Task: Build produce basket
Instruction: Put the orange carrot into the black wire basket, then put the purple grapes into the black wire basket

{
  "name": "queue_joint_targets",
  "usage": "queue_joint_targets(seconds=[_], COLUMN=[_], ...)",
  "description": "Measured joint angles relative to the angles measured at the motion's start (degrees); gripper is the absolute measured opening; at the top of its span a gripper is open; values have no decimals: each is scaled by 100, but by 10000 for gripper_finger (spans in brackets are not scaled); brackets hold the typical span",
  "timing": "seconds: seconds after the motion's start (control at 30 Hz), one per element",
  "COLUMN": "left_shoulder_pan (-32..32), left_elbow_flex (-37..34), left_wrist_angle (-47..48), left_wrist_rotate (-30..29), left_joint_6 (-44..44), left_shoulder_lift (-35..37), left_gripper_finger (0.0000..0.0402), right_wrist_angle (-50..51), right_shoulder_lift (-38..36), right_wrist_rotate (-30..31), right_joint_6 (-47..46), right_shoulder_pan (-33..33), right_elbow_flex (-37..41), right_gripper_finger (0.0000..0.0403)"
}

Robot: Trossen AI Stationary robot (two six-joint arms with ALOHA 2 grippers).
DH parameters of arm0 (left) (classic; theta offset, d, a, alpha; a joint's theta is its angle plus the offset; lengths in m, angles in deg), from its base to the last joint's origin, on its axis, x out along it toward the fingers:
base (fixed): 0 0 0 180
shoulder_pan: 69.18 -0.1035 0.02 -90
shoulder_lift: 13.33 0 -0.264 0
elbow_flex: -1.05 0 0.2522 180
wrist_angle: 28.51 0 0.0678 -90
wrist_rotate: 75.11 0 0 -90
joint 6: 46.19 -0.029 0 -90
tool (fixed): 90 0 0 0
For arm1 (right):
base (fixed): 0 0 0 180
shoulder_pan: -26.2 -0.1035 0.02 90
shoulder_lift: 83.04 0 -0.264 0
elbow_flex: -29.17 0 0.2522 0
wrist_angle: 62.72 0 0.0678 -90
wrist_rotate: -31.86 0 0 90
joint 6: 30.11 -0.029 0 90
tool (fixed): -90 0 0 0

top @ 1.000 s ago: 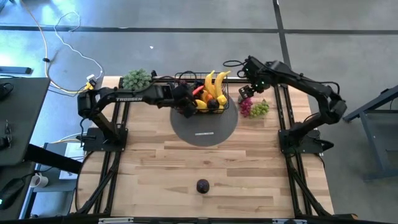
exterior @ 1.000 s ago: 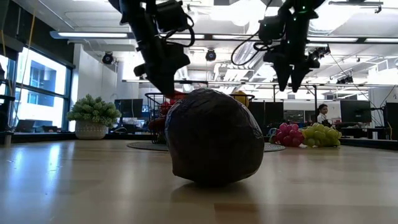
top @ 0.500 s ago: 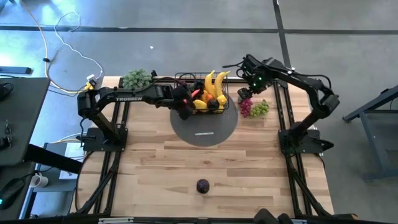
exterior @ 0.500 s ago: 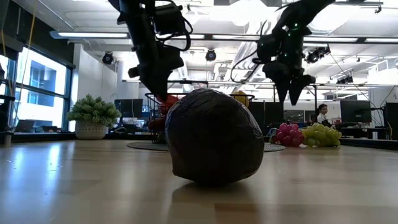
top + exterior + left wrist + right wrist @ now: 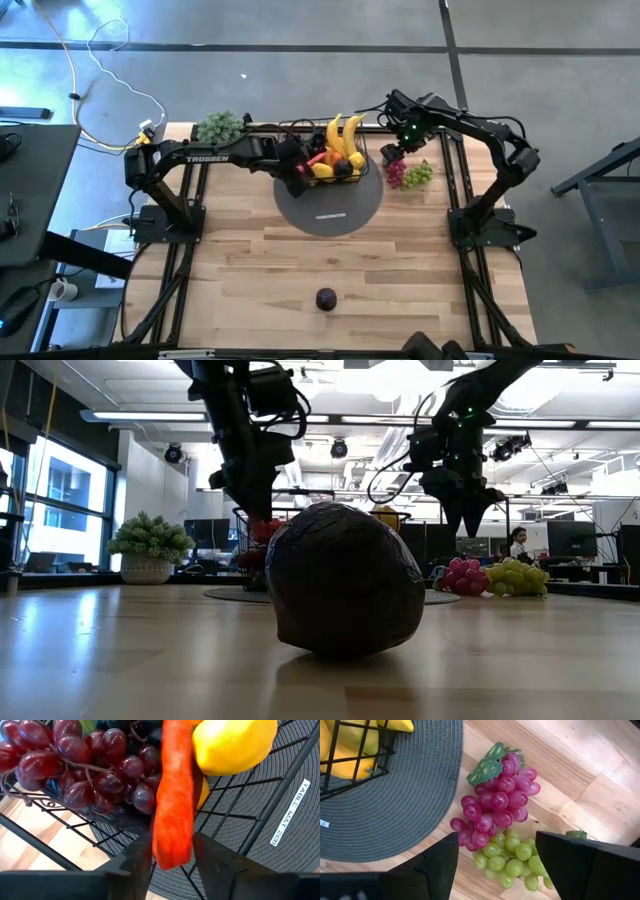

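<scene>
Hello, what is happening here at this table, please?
A two-armed robot is filling a black wire basket on a grey round mat with toy produce. The left gripper is at the basket's edge with a red chilli between its fingers. The right gripper hangs open above pink grapes and green grapes lying on the table. A dark plum lies apart.

Grey concrete floor [image 5: 300, 25] surrounds the wooden table [image 5: 250, 260], with a dark seam running across at 12 o'clock. A yellow-and-white cable [image 5: 90, 75] loops over the floor at 10 o'clock, and a dark desk [image 5: 30, 190] stands at 9 o'clock. From table height, tall windows [image 5: 60, 500] line the left wall, strip lights [image 5: 150, 417] hang from a white ceiling, and monitors [image 5: 575, 538] and a person [image 5: 519, 544] sit at the far right.
</scene>
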Motion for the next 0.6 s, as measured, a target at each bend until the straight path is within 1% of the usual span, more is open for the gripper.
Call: queue_joint_targets(seconds=[0.2,0.3,0.6], left_shoulder_pan=[-32,-108,-502], left_elbow_flex=[0,0,0], left_wrist_angle=[-1,1,228], left_wrist_rotate=[0,3,0], left_joint_6=[-108,-153,-591], left_shoulder_lift=[0,0,1], left_gripper_finger=[180,197,198], right_wrist_angle=[-2,-10,-166], right_shoulder_lift=[0,0,1], right_wrist_rotate=[-3,-2,-2], right_joint_6=[-252,-472,-1185], right_shoulder_pan=[0,0,0], right_elbow_flex=[0,0,0], right_gripper_finger=[245,245,245])
